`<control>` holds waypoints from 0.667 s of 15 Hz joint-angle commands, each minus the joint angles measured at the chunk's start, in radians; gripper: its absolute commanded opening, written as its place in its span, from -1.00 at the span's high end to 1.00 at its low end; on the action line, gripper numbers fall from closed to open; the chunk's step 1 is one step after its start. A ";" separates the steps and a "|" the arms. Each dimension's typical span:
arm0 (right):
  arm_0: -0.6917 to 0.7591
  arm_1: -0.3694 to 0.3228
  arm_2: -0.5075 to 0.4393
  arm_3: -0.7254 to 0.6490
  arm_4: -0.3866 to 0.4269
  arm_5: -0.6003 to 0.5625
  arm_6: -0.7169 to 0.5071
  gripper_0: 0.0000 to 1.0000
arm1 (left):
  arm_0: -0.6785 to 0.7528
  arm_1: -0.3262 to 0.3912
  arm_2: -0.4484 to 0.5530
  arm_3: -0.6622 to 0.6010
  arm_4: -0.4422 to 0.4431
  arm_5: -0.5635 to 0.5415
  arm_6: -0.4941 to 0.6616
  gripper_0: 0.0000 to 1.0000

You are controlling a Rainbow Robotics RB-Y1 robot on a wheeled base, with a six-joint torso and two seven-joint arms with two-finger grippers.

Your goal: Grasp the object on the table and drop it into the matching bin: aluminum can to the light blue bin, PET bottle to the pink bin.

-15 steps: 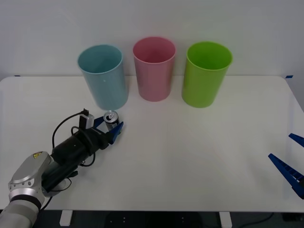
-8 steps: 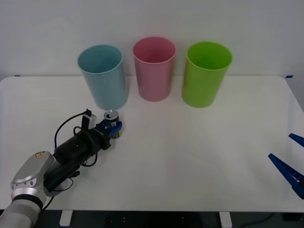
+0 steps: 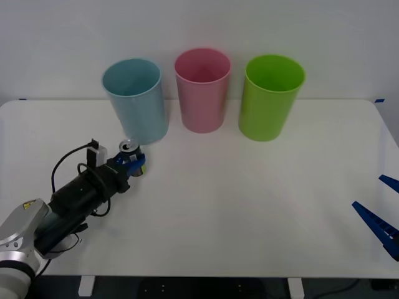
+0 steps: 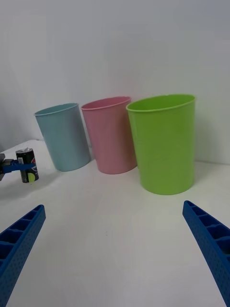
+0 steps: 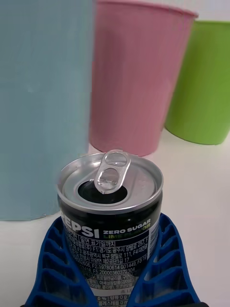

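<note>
Two blue fingers [image 5: 165, 261] around aluminum can [image 5: 111, 211].

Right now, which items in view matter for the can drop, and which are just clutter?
In play:
- small dark metal drink can, clamped in left gripper
- tall light blue plastic bin
- white tabletop

Bystanders:
- tall pink plastic bin
- lime green plastic bin
- right gripper, open, parked

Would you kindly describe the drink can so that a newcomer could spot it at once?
On the white table, find the light blue bin, leftmost of three tall bins. Just in front of it, the left gripper is shut on the aluminum can. It is much smaller than the bins, dark-bodied, with a silver pull-tab top.
</note>
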 commanded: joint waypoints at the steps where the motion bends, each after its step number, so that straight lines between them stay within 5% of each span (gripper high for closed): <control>1: 0.000 0.000 0.000 0.000 0.000 0.000 0.000 -1.00 | 0.060 0.053 0.001 -0.069 0.059 -0.002 0.008 1.00; 10: 0.000 0.000 0.000 0.000 0.000 0.000 0.000 -1.00 | 0.123 0.124 0.094 -0.214 0.174 -0.007 0.042 1.00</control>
